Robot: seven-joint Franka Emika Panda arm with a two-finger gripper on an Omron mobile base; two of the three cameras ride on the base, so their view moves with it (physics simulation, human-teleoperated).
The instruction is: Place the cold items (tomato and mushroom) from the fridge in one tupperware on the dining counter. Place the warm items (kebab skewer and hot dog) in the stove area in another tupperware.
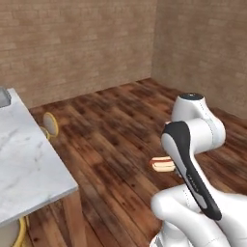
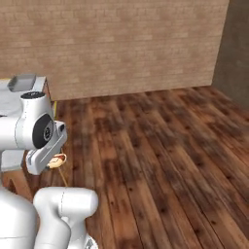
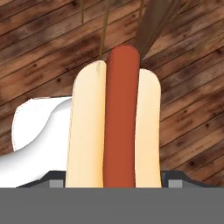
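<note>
- Presently gripping the hot dog [image 3: 113,118] lengthwise in the gripper [image 3: 113,183], jaws standing wide and closing on the two sides of the bun; carrying it in mid-air above the wooden floor [image 1: 111,144], apart from the dining counter [image 1: 29,164].
- Judging a slip the nearest hazard: pinching a soft, rounded bun rather than a firm edge, and so possibly letting it slide out during a wide swing or a jolt of the base.
- Hanging over bare planks with no tray beneath, hence risking a fall to the floor on any loosening of the hold.
- Heading, presumably, for a tupperware [image 1: 4,98] sitting at the far end of the slab; not showing its contents from here, and so leaving room for mixing warm with cold.
- Risking also a knock against the counter's edge or the yellow-framed stool [image 1: 50,124] standing just beside it.
- Presenting as surface a white marble slab with grey veins, resting on a wooden support.
- Enclosing all of this: two brick walls [image 1: 72,43] meeting in a corner, above dark floorboards.
</note>
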